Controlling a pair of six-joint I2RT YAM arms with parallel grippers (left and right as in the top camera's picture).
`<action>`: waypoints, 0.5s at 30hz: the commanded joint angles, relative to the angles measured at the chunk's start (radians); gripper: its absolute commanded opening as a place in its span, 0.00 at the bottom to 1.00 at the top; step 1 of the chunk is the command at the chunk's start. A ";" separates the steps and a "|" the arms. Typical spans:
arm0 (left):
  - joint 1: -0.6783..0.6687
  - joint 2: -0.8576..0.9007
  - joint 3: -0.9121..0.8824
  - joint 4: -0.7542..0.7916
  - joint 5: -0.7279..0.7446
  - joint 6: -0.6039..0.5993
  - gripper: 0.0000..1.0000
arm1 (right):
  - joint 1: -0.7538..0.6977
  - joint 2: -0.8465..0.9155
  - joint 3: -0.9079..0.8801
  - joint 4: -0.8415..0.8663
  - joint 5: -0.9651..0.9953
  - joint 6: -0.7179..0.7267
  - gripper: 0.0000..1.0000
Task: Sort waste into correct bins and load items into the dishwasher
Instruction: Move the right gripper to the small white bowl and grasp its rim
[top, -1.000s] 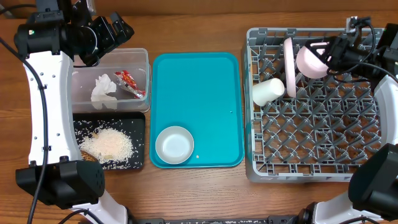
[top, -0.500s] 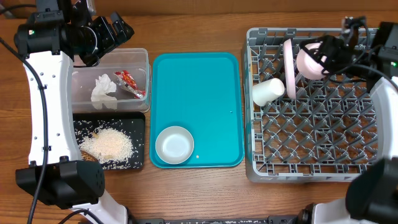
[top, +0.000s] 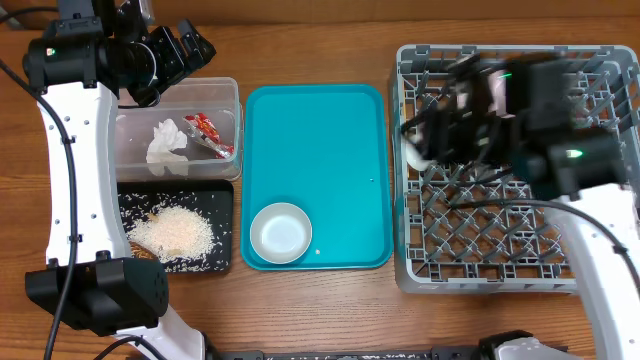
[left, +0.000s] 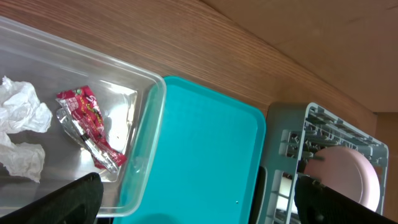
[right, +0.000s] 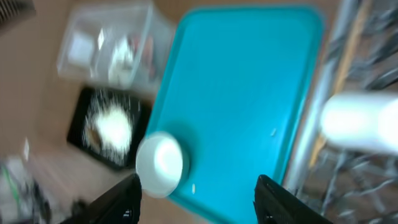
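Bowl (top: 280, 232) sits at near-left corner of teal tray (top: 330, 120). Right gripper (right: 199, 188) hangs above, fingers spread, empty; bowl shows just beside one fingertip (right: 127, 194). Left gripper (left: 199, 190) above clear tub (left: 146, 140), fingers wide, empty.

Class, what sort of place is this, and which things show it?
Probably a robotics bench staged as a kitchen clean-up station: a grey dish rack, a clear tub holding a crumpled tissue, a black tray of rice scraps, and robot arms at a wooden table.
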 joint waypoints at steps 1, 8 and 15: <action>-0.002 -0.008 0.013 0.000 -0.004 0.030 1.00 | 0.151 0.026 -0.024 -0.026 0.102 -0.002 0.60; -0.002 -0.008 0.013 0.000 -0.004 0.030 1.00 | 0.451 0.103 -0.156 0.089 0.341 0.167 0.60; -0.002 -0.008 0.013 0.000 -0.004 0.030 1.00 | 0.548 0.245 -0.232 0.200 0.469 0.261 0.59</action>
